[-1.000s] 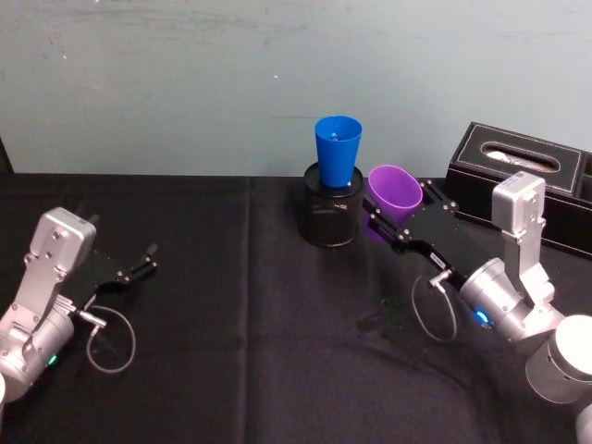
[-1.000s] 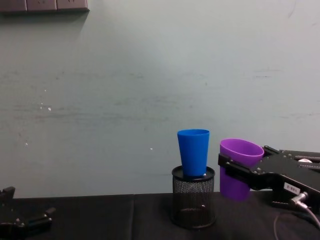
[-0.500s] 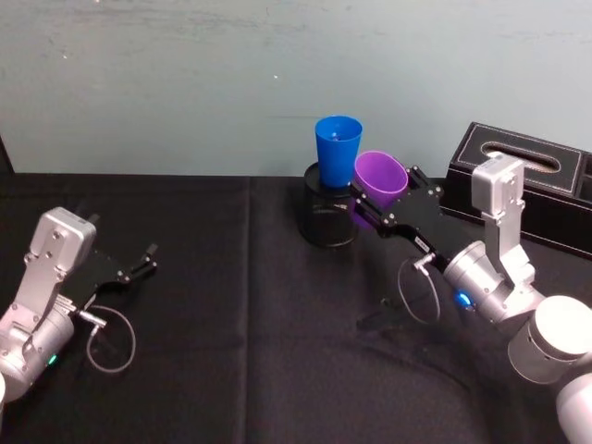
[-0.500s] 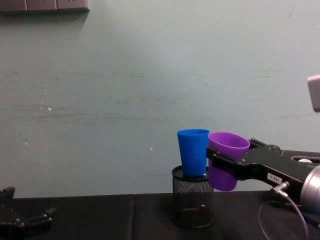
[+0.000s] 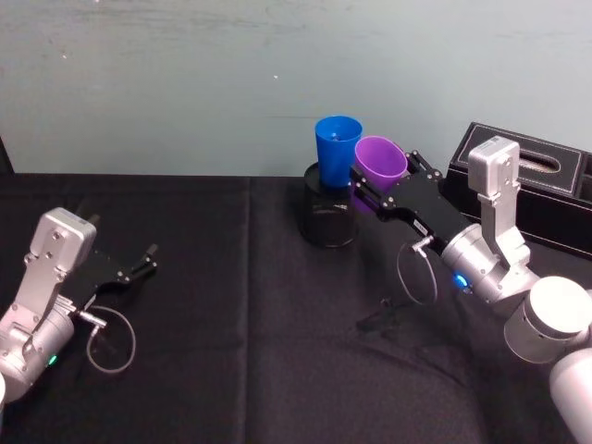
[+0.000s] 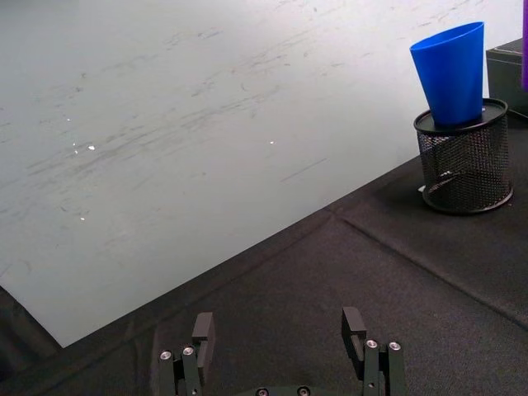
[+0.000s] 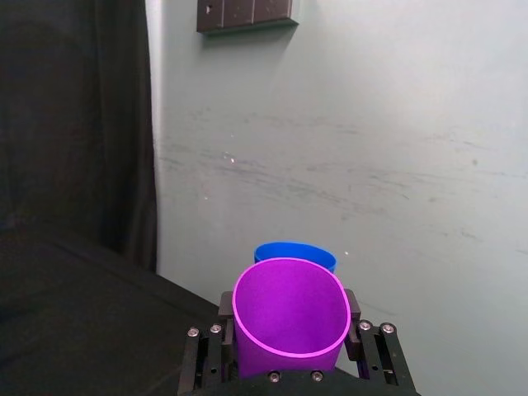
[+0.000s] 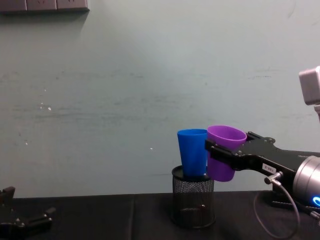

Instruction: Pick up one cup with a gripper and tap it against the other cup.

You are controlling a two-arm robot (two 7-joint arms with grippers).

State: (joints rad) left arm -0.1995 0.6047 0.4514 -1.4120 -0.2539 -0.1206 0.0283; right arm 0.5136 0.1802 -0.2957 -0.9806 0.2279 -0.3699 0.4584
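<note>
You face pale grey-green scuffed wall (image 8: 100,90); black cloth (image 5: 250,351) covers table before you; dark switch plate (image 8: 45,5) high on wall; black curtain (image 7: 74,124) beside wall

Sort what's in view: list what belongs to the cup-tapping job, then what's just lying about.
Job in hand:
- purple cup, lifted
- right end effector, shut on the purple cup
- blue cup, close beside the purple cup

Lying about:
- mesh holder, with the blue cup standing on it
- black box, at the right
- left end effector, open, parked at the left
</note>
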